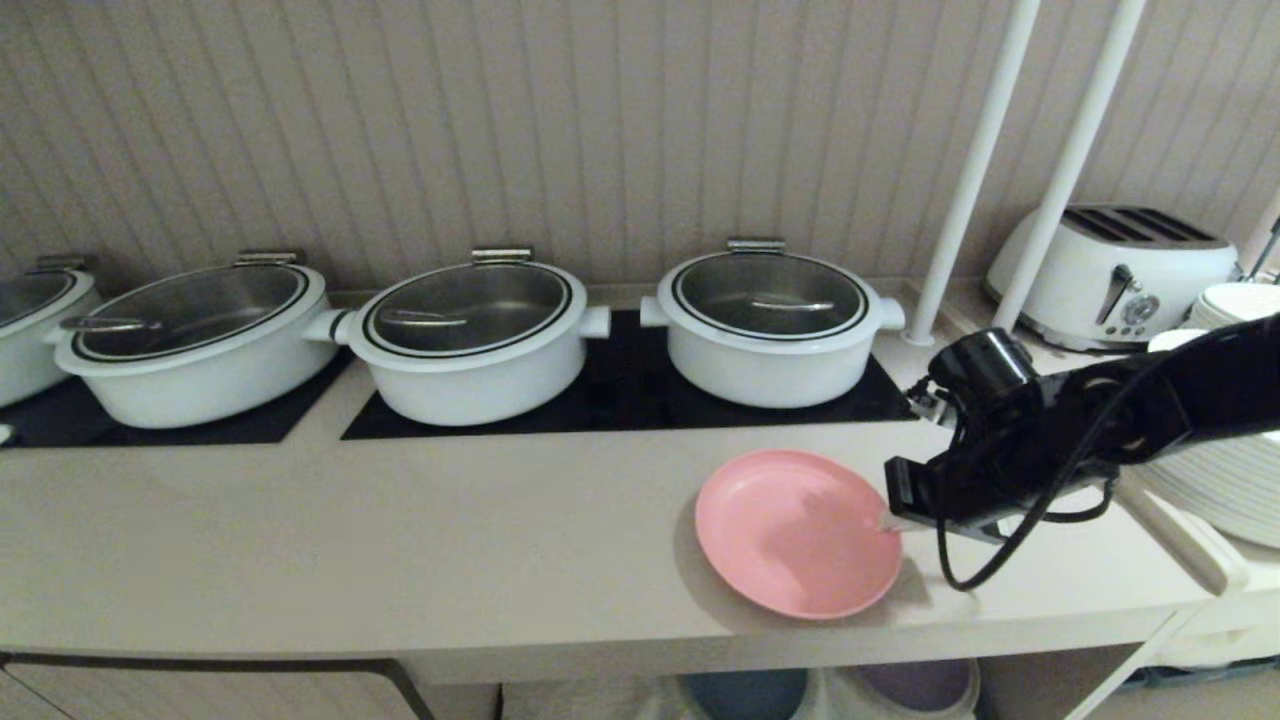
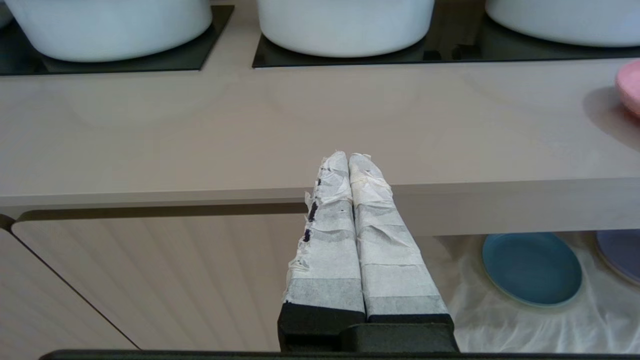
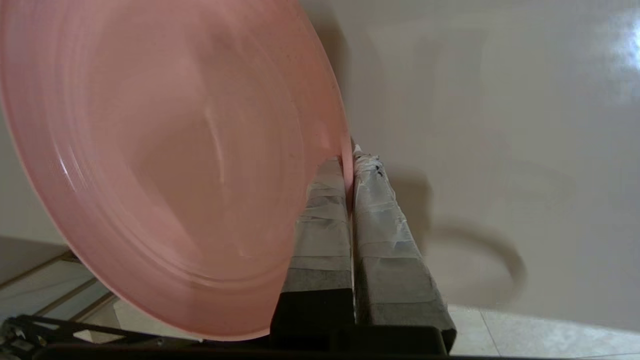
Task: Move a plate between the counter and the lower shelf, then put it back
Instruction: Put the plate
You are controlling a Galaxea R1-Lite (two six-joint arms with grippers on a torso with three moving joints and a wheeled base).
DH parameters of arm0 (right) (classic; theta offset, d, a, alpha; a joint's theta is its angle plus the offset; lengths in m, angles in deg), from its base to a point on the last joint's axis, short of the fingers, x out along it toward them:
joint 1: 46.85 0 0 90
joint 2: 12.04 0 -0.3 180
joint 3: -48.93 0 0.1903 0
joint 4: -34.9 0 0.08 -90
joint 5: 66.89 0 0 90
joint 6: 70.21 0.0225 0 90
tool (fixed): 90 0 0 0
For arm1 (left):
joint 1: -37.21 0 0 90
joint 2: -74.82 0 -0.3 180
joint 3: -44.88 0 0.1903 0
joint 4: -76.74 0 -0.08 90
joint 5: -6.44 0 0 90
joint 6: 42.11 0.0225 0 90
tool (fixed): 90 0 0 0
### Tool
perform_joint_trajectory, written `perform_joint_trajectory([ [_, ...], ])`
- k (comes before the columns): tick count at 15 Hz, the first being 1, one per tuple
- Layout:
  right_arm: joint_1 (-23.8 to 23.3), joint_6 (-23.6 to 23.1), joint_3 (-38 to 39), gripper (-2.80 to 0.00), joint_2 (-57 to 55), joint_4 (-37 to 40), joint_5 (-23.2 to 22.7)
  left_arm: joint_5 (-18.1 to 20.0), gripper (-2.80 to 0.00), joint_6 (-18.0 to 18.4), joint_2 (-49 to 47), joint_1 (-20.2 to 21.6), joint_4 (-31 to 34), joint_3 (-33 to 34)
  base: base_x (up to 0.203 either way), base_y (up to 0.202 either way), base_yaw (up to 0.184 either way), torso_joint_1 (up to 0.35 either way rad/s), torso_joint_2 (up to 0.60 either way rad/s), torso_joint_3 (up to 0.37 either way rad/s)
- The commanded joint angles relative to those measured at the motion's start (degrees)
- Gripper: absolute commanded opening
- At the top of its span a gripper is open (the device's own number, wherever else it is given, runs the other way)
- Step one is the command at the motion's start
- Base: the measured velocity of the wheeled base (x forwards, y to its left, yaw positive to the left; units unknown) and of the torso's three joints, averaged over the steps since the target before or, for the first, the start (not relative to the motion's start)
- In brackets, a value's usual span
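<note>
The pink plate hangs just over the front of the beige counter, casting a shadow on it. My right gripper reaches in from the right and is shut on the plate's right rim. In the right wrist view the taped fingers pinch the rim of the plate between them. My left gripper is shut and empty, parked low in front of the counter's edge; the plate's edge shows far to its right. The lower shelf with white cloth lies under the counter.
Four white pots sit on black cooktop panels behind the plate. A toaster, two white poles and stacked white plates stand at the right. A blue plate and a purple plate lie on the lower shelf.
</note>
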Motion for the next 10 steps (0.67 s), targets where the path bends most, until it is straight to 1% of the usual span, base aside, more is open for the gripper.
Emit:
perform_joint_trajectory([
  [1, 0.03, 0.14, -0.51, -2.80, -1.35, 0.04, -0.06, 0.00, -2.80, 0.00, 0.02, 0.00, -0.01, 0.00, 0.000, 0.000, 0.000, 0.000, 0.00, 0.000],
  [10, 0.03, 0.14, -0.51, -2.80, -3.54, -1.60, -0.06, 0.00, -2.80, 0.00, 0.02, 0.00, -0.01, 0.00, 0.000, 0.000, 0.000, 0.000, 0.00, 0.000],
])
